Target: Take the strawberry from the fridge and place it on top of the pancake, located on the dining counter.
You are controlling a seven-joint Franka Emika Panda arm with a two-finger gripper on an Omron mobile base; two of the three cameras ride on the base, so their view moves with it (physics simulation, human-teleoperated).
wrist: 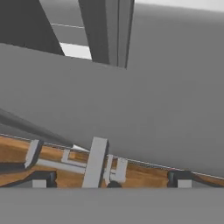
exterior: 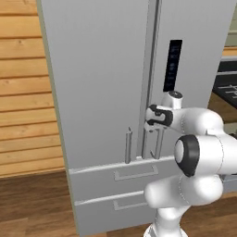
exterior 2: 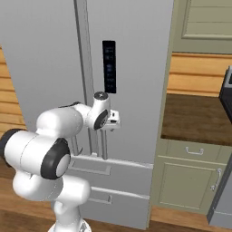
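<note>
While the fridge stood with both doors closed, the gripper hung at the upper end of the right door handle.

The handle's long axis ran vertical, lying directly ahead of the fingertips; in the hand view its bar sat between them. The fingers appeared spread, gripping nothing, though contact could not be confirmed. The strawberry was presumably inside, behind the closed doors. The left door handle stood just beside.
</note>
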